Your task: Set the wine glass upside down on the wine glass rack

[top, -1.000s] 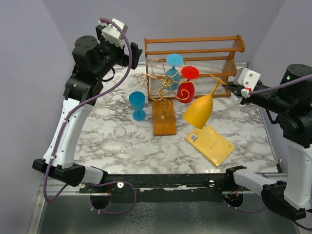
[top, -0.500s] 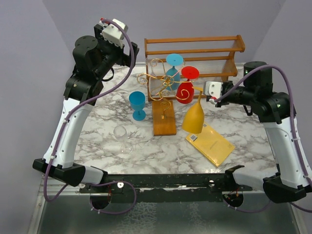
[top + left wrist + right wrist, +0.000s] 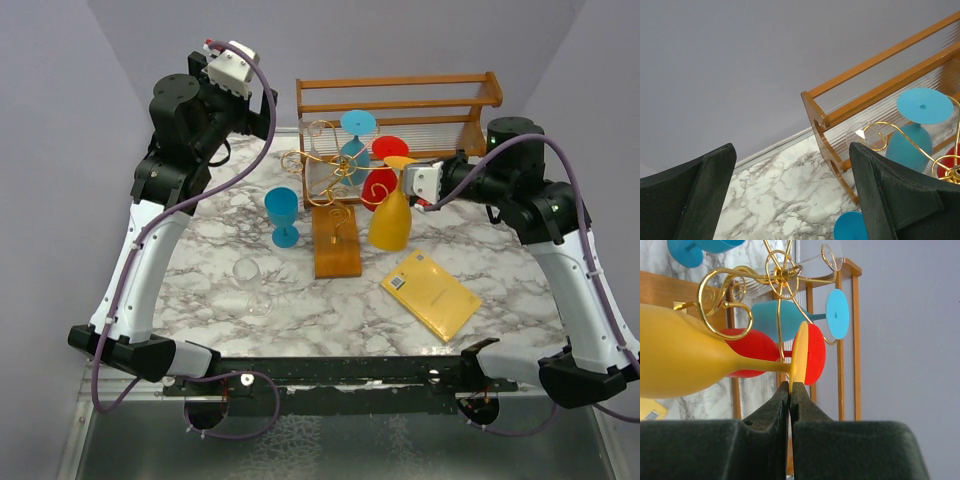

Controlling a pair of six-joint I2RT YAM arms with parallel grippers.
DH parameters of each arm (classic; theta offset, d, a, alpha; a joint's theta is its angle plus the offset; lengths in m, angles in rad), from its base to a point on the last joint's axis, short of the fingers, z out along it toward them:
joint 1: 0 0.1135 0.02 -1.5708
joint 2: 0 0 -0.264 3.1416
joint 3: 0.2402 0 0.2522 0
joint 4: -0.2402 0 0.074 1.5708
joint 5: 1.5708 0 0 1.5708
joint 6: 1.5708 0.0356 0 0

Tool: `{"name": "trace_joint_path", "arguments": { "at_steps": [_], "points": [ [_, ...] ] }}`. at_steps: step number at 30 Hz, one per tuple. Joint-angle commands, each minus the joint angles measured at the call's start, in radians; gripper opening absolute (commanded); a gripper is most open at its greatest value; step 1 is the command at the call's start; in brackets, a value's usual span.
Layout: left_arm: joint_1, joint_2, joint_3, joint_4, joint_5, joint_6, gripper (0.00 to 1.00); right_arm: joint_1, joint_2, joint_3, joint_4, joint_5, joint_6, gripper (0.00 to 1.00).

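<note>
The yellow wine glass (image 3: 389, 217) is held upside down in the centre of the top view, bowl low and foot high, tilted slightly. It is pinched at the rim of its foot by the right end effector (image 3: 408, 170), whose fingers (image 3: 771, 410) are seen in the right wrist view closed tight on the thin yellow disc, with no gap left between them. The bowl hangs just right of the orange-brown base of the wine glass rack (image 3: 336, 256). Whether the bowl touches the worktop (image 3: 200, 260) cannot be told.

In the right wrist view the glass's foot is seen close beside the rack's gold scrolls – contact with the wire cannot be made out. Three glasses are already hung inverted on the rack: a clear glass at the left, a blue glass (image 3: 354, 142) at the upper centre and a red glass (image 3: 382, 180) just below and right of it, directly behind the yellow one.

The left end effector (image 3: 791, 150) is raised at the upper left of the top view, near the wooden slatted shelf (image 3: 400, 100); its fingers are spread wide and nothing is held between them.

Left of the rack's base a second blue glass (image 3: 282, 215) stands upright on the worktop – below it, a clear glass (image 3: 255, 283). A yellow booklet (image 3: 432, 293) lies flat at the lower right.
</note>
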Motion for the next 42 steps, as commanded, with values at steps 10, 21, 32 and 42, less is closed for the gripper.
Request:
{"name": "trace_joint_path", "arguments": {
  "at_steps": [10, 21, 32, 42],
  "points": [
    [0.017, -0.021, -0.001, 0.031, -0.02, 0.014, 0.99, 0.048, 0.036, -0.042, 0.127, 0.071, -0.101, 0.01],
    [0.026, -0.017, 0.0, 0.042, -0.018, 0.021, 0.99, 0.074, 0.072, -0.026, 0.156, 0.024, -0.106, 0.01],
    [0.032, -0.021, -0.01, 0.046, -0.014, 0.024, 0.99, 0.125, 0.112, -0.005, 0.15, 0.015, -0.112, 0.01],
    [0.037, -0.02, -0.013, 0.048, -0.009, 0.027, 0.99, 0.142, 0.112, 0.027, 0.101, -0.044, -0.098, 0.01]
  ]
}}
